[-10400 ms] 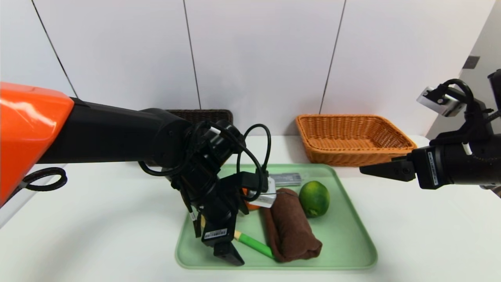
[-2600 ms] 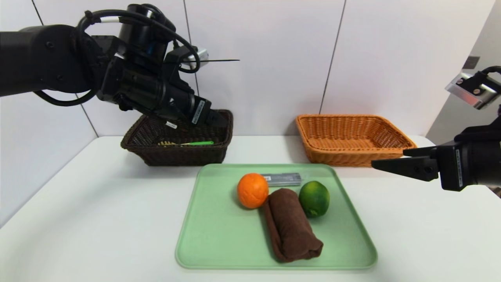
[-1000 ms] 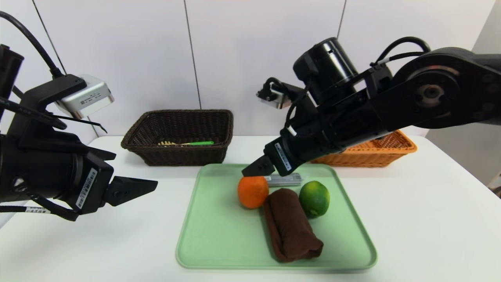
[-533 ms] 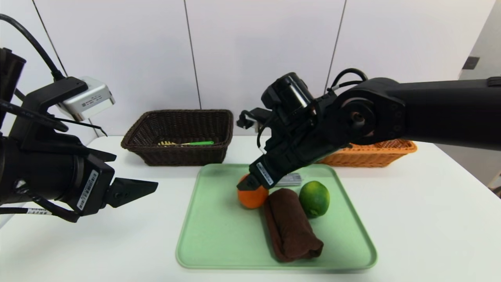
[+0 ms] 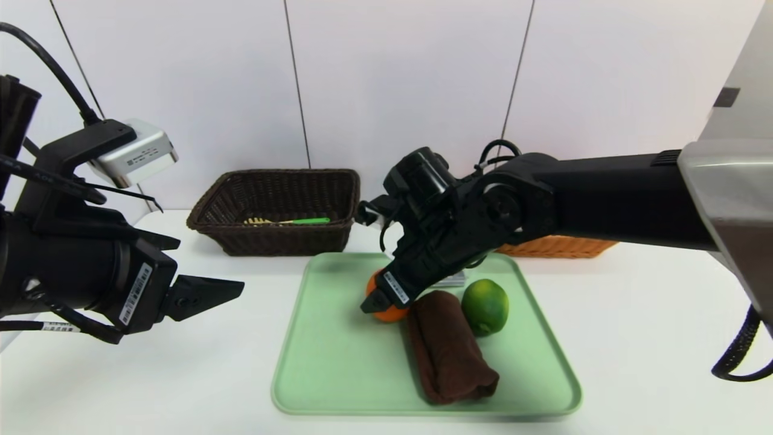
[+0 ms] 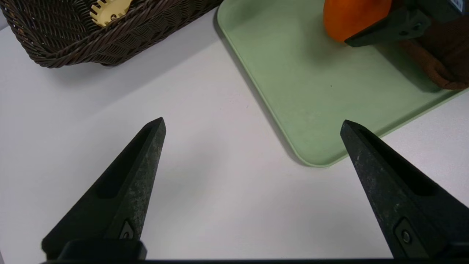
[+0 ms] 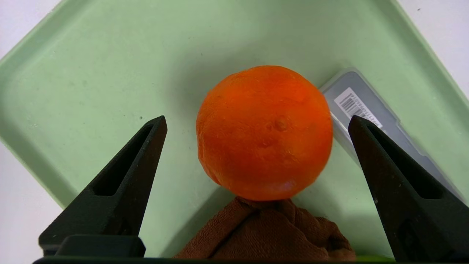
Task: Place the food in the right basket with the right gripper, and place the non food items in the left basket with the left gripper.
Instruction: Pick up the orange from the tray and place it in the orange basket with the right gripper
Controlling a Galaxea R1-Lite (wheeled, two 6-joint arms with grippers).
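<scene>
An orange (image 7: pixel 264 132) lies on the green tray (image 5: pixel 338 362), touching a rolled brown towel (image 5: pixel 450 350). My right gripper (image 7: pixel 256 121) is open, one finger on each side of the orange without touching it; in the head view the gripper (image 5: pixel 377 302) mostly hides the orange (image 5: pixel 389 313). A green lime (image 5: pixel 485 306) sits right of the towel. A flat grey case (image 7: pixel 370 117) with a barcode lies behind the orange. My left gripper (image 6: pixel 253 124) hangs open over bare table left of the tray, holding nothing.
The dark brown basket (image 5: pixel 275 211) at the back left holds a green-handled pasta server. The orange wicker basket (image 5: pixel 555 246) at the back right is mostly hidden by my right arm. White table surrounds the tray.
My right arm has swung in from the right and come down, so its open fingers now straddle the orange. The left arm, after leaving the dark basket, has stayed still for the last second.
</scene>
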